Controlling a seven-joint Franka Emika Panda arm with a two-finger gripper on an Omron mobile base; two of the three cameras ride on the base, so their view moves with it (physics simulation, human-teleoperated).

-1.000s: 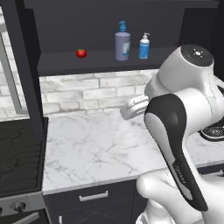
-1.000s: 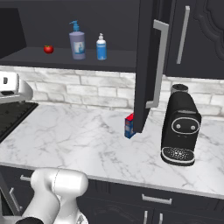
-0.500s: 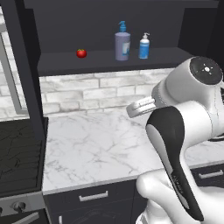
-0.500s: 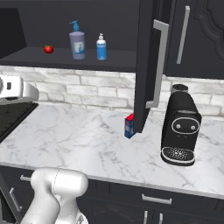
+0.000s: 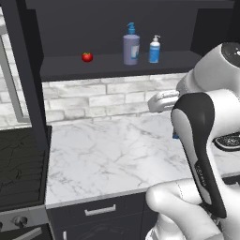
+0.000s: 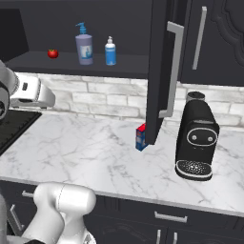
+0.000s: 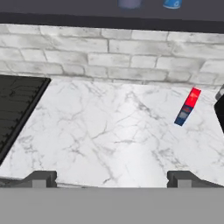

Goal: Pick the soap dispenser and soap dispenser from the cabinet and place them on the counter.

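Observation:
Two soap dispensers stand side by side on the open cabinet's shelf (image 5: 65, 68): a larger greyish-purple one (image 5: 131, 47) (image 6: 84, 46) and a small bright-blue one (image 5: 154, 49) (image 6: 110, 52). Their bases show at the top of the hand view, purple (image 7: 129, 3) and blue (image 7: 172, 3). My gripper (image 7: 112, 179) is open and holds nothing. It hovers over the white marble counter (image 7: 109, 131) (image 5: 108, 154), at about the shelf's height. Its white hand (image 5: 164, 101) (image 6: 31, 93) points down toward the counter.
A small red tomato (image 5: 86, 57) sits left of the bottles. A slim red-topped blue box (image 7: 186, 107) (image 6: 141, 137) stands on the counter by the open cabinet door (image 6: 159, 71). A black coffee machine (image 6: 196, 143) is at the right, the black stovetop (image 7: 17, 105) at the left.
The arm has swung to the right, and the hand has moved right and slightly up over the counter. The gripper stays open. The bottles have not moved.

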